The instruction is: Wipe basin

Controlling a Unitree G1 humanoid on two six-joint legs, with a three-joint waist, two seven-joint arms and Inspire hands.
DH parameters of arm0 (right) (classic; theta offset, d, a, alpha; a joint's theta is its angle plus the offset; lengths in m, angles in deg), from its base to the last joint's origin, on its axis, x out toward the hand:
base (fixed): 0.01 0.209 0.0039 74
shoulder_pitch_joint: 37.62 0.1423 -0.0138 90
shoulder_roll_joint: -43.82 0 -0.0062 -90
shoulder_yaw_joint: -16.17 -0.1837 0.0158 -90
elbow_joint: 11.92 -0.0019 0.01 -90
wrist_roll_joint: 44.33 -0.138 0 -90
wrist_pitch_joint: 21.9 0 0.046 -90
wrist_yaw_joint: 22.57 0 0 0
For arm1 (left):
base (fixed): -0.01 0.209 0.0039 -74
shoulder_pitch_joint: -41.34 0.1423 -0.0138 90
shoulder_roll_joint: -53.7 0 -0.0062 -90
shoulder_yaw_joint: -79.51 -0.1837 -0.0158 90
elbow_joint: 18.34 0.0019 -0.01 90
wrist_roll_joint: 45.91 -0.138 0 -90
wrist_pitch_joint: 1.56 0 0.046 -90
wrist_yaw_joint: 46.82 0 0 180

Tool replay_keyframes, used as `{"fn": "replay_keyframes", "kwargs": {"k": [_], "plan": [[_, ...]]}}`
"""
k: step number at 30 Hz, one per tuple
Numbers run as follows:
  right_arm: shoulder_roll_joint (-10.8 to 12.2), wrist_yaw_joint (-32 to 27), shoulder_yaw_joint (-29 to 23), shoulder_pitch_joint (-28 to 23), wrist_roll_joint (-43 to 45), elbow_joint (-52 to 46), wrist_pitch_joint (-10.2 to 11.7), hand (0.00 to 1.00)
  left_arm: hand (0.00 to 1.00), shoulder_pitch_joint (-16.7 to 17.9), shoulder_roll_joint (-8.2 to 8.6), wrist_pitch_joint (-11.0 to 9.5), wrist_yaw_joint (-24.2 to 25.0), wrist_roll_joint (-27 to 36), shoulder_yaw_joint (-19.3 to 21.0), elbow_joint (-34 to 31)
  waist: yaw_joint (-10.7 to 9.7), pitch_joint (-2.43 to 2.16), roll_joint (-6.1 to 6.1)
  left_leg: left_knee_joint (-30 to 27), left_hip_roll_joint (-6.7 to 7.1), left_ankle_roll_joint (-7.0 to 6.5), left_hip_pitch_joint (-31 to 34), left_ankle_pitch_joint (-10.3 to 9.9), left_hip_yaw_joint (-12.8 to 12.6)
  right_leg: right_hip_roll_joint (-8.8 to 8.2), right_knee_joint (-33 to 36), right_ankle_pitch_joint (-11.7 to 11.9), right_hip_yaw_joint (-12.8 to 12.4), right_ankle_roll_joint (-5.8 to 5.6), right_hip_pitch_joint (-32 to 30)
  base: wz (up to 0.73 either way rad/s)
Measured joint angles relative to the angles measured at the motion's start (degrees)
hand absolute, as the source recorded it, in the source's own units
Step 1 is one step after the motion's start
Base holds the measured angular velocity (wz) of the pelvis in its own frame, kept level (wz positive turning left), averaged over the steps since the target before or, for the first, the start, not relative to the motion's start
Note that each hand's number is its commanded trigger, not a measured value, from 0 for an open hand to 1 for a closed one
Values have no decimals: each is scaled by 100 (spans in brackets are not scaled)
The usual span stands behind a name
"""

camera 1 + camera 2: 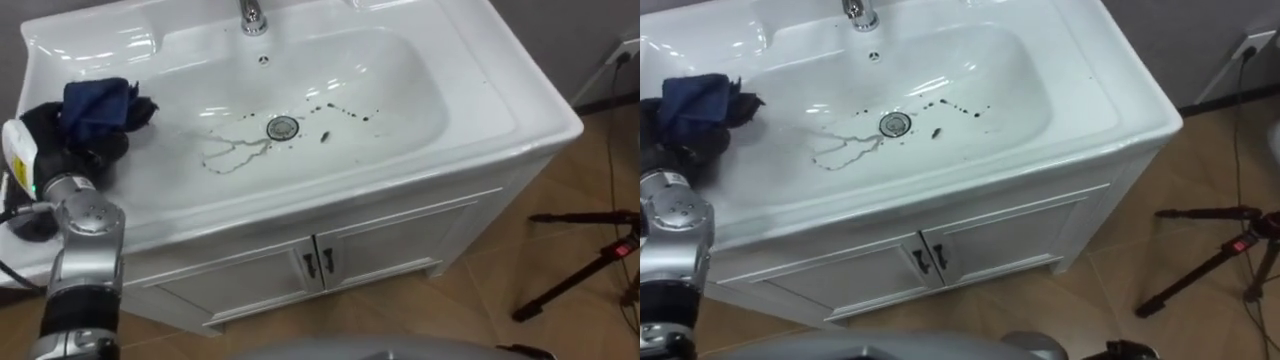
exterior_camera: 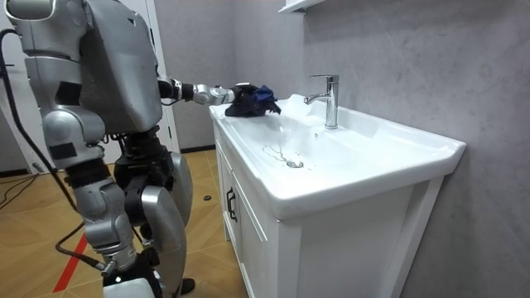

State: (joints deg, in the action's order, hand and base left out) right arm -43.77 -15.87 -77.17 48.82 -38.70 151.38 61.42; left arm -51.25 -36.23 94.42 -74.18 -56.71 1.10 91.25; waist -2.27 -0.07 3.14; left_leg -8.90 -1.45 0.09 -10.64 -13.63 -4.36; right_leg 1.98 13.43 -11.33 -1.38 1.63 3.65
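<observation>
You had the robot standing in front of the white cabinet, left arm stretched level toward it in the room view. The basin on top was white and glossy, a broad shallow bowl with a raised ledge around it. The tap stood at the back edge. The bowl was not clean: thin dark streaks ran on the bowl floor on the robot's left of the drain, and small dark spots lay scattered on its right. The dark blue cloth was held bunched in the left hand over the basin's left ledge, outside the bowl and well apart from the streaks. The left hand was moving just above that ledge, its dark fingers curled round the underside of the cloth. The drain was a small metal ring at the bowl's centre.
</observation>
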Motion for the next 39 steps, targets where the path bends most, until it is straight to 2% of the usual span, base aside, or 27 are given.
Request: {"fn": "replay_keyframes", "kwargs": {"k": [3, 8, 10, 15, 18, 22, 26, 31, 39], "plan": [[4, -8, 60, -65, 60, 48, 108, 0, 100, 38, 0, -58, -102, 0, -80, -381, -51, 4, 30, 0, 3, 0, -17, 0, -9, -3, -49, 2, 2, -3, 35, -3], [6, 35, 109, -234, 209, 81, 98, 0, 100, 36, -1, -155, -130, -10, -127, -840, -134, 44, 81, 0, -8, 0, -4, 0, -7, -1, -76, 2, 50, 1, 30, 0], [6, 46, 153, -252, 271, 94, 92, 0, 100, 35, -1, -211, -169, -9, -138, -933, -212, 60, 67, 0, -9, 0, -4, 0, -10, -2, -76, 0, 53, 4, 30, 0], [22, 184, 219, -288, 449, 87, 78, 0, 100, 36, -1, -318, -230, -28, -324, -992, -231, 76, 23, 0, -1, 0, 1, 0, -20, -14, -72, -2, 58, 1, 7, 0], [37, 270, 338, -335, 469, 81, 32, 0, 100, 36, -1, -318, -231, -61, -422, -993, -233, 62, -5, -1, -2, 0, 4, 0, -17, -17, -74, -1, 77, 0, 6, 3], [42, 286, 507, -360, 456, 82, -47, 0, 100, 37, -1, -318, -230, -489, -742, -1027, -222, 57, -4, -8, 5, 0, 21, 0, 23, -42, -73, 2, 152, -6, 20, 9], [43, 283, 545, -358, 474, 85, -62, 0, 100, 39, -1, -315, -213, -703, -874, -1058, -249, 37, -10, -44, 8, 0, 30, 1, 54, -49, -72, 3, 176, -6, 45, 4], [43, 315, 546, -316, 603, 94, -102, 0, 100, 67, -1, -292, -127, -1018, -963, -1058, -252, 36, -11, -44, 7, 0, 7, 1, 39, -46, -70, 4, 157, -7, 61, 0], [44, 487, 541, -307, 851, 100, -225, 0, 100, 184, -1, -59, 295, -1101, -969, -1032, -267, 35, -11, -46, 6, -1, 27, 1, 39, -43, -76, 4, 153, -7, 37, 0]]}}
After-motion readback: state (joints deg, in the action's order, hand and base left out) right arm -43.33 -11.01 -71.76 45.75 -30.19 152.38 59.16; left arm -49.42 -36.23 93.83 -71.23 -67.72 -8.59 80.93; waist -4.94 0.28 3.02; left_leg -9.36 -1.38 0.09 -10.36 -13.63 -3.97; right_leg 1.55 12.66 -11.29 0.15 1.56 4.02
